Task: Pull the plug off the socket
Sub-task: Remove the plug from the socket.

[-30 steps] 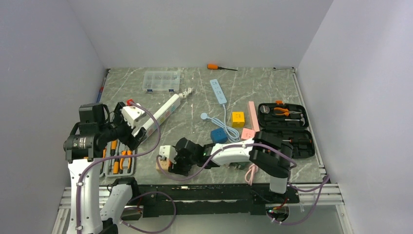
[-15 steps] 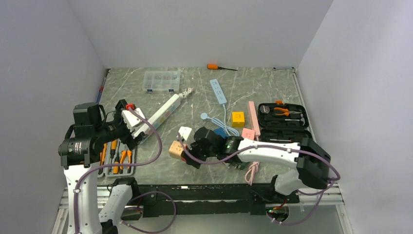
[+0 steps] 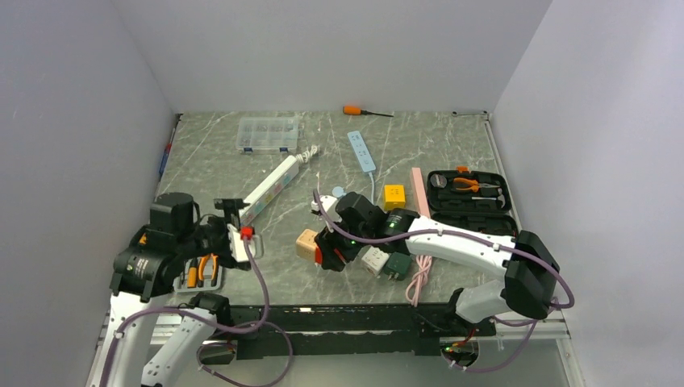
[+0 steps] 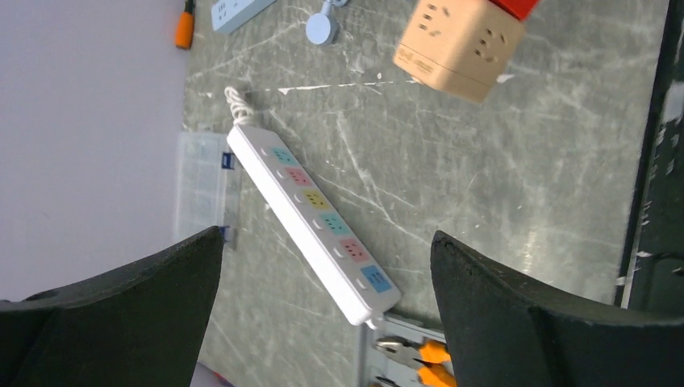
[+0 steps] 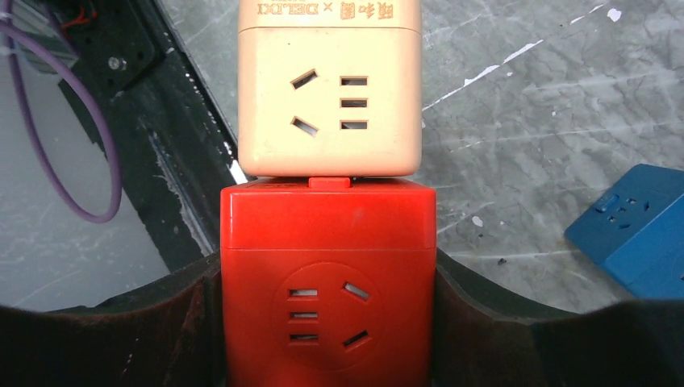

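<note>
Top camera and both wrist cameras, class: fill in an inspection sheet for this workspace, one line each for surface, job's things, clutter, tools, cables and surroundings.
Surface: grey marbled table, crowded.
Job's things: red socket cube and peach socket cube joined, not yet pulled apart.
Clutter: white power strip, clear organiser box, orange screwdriver, yellow cube, blue cube, open black kit case.
Tools: right tool shut on the red socket cube; left tool open, empty.
Cables: purple cables on the arms; pink cord near the front edge.
Surroundings: plain white walls; nothing else seen.
</note>
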Available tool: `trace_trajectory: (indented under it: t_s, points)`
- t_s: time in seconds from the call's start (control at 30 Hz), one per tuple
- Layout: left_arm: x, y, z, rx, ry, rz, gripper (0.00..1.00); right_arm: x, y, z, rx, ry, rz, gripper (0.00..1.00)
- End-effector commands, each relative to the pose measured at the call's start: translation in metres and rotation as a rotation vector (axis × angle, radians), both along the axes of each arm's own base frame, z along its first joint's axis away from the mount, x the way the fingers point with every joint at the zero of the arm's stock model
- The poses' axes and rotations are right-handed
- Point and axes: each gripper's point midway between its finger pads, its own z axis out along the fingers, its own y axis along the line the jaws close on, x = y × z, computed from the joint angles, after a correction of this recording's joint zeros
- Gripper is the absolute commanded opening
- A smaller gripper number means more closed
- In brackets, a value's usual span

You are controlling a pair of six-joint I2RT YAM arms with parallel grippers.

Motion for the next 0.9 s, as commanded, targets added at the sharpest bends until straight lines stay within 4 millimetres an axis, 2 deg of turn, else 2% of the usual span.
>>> trace_trajectory:
  t_s: [0.0,0.17,0.4,0.6,0.73,0.87]
  points:
    - [0.011,-0.007,0.006,0.098,-0.249,-0.102,0.99,0.009,0.015,0.058,0.157,-0.017,-0.017,0.0]
    - [0.002,-0.021,0.006,0.131,-0.361,-0.233,0.99,0.014,0.017,0.075,0.207,-0.007,-0.016,0.0]
    - [-0.007,-0.041,-0.012,0.148,-0.469,-0.397,0.99,0.018,0.029,0.094,0.266,0.004,0.007,0.0]
    - [0.002,-0.06,-0.021,0.122,-0.443,-0.406,0.99,0.017,0.045,0.119,0.35,0.011,0.036,0.0]
    - [0.007,-0.075,-0.017,0.108,-0.452,-0.404,0.99,0.02,0.05,0.125,0.366,0.007,0.039,0.0]
    - [0.008,-0.085,-0.024,0.131,-0.428,-0.417,0.99,0.022,0.053,0.128,0.377,0.005,0.039,0.0]
